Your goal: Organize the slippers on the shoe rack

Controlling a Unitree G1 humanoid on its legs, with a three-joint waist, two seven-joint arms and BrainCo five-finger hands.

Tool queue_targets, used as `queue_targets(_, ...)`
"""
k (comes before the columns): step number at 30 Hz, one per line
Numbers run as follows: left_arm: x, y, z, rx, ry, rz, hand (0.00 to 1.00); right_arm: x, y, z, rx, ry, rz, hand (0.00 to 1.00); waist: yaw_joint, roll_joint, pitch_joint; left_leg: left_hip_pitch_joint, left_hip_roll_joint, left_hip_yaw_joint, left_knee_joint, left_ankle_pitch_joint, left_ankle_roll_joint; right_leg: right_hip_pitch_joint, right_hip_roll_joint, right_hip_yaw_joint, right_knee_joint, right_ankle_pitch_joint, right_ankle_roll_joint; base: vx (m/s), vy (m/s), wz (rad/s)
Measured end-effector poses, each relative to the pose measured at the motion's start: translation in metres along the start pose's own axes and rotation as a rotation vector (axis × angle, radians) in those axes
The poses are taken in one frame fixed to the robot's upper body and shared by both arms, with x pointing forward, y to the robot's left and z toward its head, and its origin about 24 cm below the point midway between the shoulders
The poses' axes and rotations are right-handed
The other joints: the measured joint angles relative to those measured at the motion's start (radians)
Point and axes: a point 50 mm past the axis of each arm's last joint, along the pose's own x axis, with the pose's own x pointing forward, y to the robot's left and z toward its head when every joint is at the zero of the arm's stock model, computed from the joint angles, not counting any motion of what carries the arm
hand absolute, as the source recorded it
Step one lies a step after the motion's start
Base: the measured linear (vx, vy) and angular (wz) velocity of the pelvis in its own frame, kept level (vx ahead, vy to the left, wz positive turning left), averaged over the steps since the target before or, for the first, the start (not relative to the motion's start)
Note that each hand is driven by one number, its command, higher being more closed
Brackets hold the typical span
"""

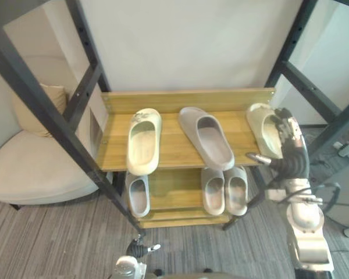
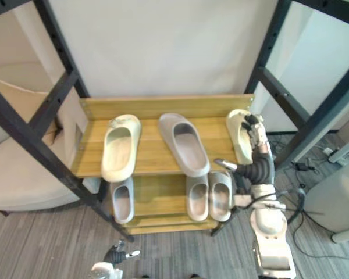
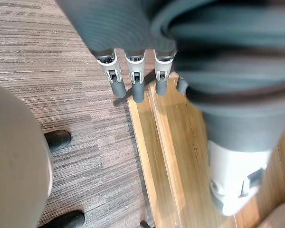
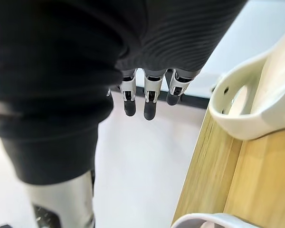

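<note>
Three slippers sit on the rack's (image 1: 186,100) top shelf and three below, but pairing looks unfinished: the left cream slipper (image 1: 144,141) lies well apart from the right cream slipper (image 1: 263,129), just beside your right robot hand (image 1: 288,139), fingers straight and empty; your left robot hand (image 3: 133,80) hangs low, fingers straight too.

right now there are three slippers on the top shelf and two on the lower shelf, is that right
Not quite. The lower shelf holds three slippers, not two: the left lower slipper, the middle lower slipper and the right lower slipper. The top shelf does hold three. The left eye view shows it.
</note>
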Motion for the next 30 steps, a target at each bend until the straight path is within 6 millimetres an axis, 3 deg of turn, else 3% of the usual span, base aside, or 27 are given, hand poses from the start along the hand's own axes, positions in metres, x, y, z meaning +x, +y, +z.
queue_targets(9,0.001,0.012,-0.001,-0.008,0.007,0.027,0.0,0.033,-0.003,-0.013,-0.036,0.024,0.037,0.0,0.016,-0.011,0.033,0.001,-0.01,-0.029,-0.067,0.052,0.0,-0.014,-0.004,-0.024,-0.011,0.0,-0.001,-0.04,-0.034,0.08)
queue_targets(18,0.002,0.013,0.008,-0.019,-0.035,0.032,0.0,0.056,0.01,-0.02,-0.034,0.056,0.108,0.0,0.051,-0.023,0.055,0.004,-0.016,-0.066,-0.111,0.087,0.0,-0.014,-0.004,-0.054,-0.029,-0.001,-0.002,-0.03,-0.031,0.07)
queue_targets(30,0.002,0.016,0.009,-0.042,-0.041,0.042,0.0,0.083,0.016,-0.024,-0.04,0.078,0.137,0.0,0.058,-0.033,0.069,0.008,-0.022,-0.094,-0.129,0.096,0.004,-0.013,-0.008,-0.07,-0.027,-0.001,-0.001,0.0,-0.007,0.03)
